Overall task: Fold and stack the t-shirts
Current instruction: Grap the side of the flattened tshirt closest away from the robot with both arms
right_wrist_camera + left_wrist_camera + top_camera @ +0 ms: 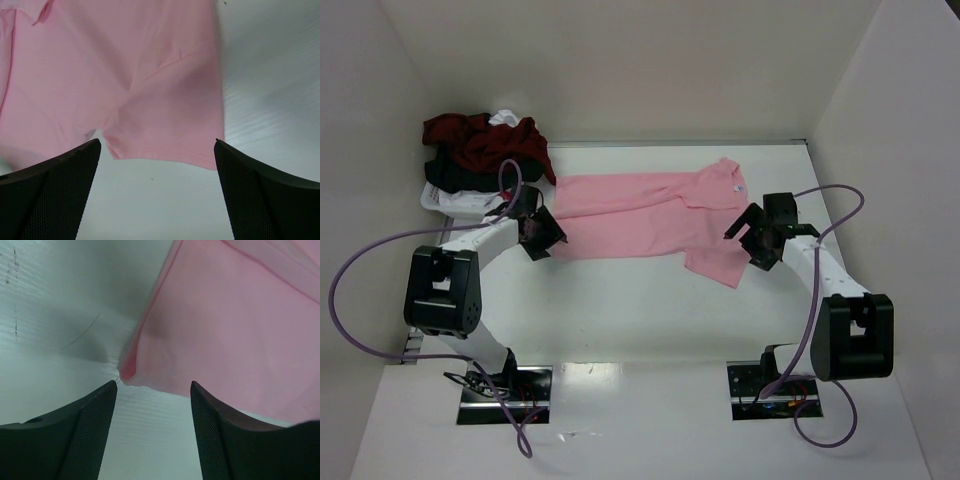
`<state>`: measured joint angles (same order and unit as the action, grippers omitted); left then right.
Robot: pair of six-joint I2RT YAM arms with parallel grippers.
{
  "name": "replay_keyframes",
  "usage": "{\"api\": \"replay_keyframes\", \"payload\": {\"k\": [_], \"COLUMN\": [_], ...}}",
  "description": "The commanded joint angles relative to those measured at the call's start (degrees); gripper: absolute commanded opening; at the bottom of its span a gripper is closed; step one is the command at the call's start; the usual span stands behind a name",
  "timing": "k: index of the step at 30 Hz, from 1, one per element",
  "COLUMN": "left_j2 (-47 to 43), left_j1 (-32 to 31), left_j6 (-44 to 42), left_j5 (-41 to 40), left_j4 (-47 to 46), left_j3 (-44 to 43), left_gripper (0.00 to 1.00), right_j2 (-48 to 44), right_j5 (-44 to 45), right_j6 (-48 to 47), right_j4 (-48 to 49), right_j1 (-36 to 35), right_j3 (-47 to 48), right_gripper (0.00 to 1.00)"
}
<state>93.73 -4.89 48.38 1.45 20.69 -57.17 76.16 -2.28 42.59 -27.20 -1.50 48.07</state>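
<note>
Near edge of the bench [640, 330]: both arm bases bolted side by side, arms reaching away from me.

My left gripper [542, 235] sat low over the bench, left of middle. Wrist view: left gripper [154, 385] with jaws parted a moderate way, nothing between them, only bare white bench surface. The near corner of the pink t-shirt [225, 330] lay just past my left-hand fingertip [107, 395], a small puckered fold at that corner. I could not tell whether cloth and finger touched.

My right gripper [757, 240] sat toward the right edge. Wrist view: right gripper [157, 141] spread wide and gripping nothing. A sleeve of the pink t-shirt [125, 75] lay flat just beyond the tips, its hemmed edge spanning most of the gap between the fingers [65, 185].

Mid-bench: the pink t-shirt [650, 215] lay stretched crosswise between the two grippers, bottom hem toward the left edge, collar toward the right. Its small white neck label [736, 187] showed at the collar. Long creases ran along the far side. One sleeve pointed to the near right, beside my right gripper.

Far left corner: a heap of shirts, the dark red t-shirt [480, 140] on top, black cloth [445, 172] under it, a bit of white cloth [503, 118] at the back. The heap rested in or on a white plastic basket [450, 203]; which, I could not tell.
</note>
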Motion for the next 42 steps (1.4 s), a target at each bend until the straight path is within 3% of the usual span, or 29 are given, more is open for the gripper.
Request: {"api": "replay_keyframes", "payload": {"k": [1,8,11,26,42], "left_j2": [0.4,2.06,2.77,6.11,7.16], "left_j1": [0.92,2.07,2.07,3.74,3.74], "left_j6": [1.62,1.63,1.63,1.11,-0.04], "left_j5": [0.22,-0.31,-0.31,2.32,3.56], "left_j4": [-1.7,-1.18,-1.18,-2.41,-2.41], "left_j3": [1.09,1.71,1.71,1.19,0.13], "left_gripper": [0.69,0.57,0.44,0.0,0.0], "right_j2": [-2.24,-2.24,-1.11,0.57,4.17], "right_j5": [3.25,4.74,6.06,4.83,4.13], "right_j6": [2.58,5.13,5.14,6.19,5.66], "right_j4": [-0.48,-0.57,-2.06,-1.72,1.27], "right_j1": [0.35,0.35,0.35,0.35,0.35], "right_j3": [-0.7,-2.63,-2.63,-4.39,-6.68], "right_gripper": [0.99,0.99,0.99,0.99,0.99]}}
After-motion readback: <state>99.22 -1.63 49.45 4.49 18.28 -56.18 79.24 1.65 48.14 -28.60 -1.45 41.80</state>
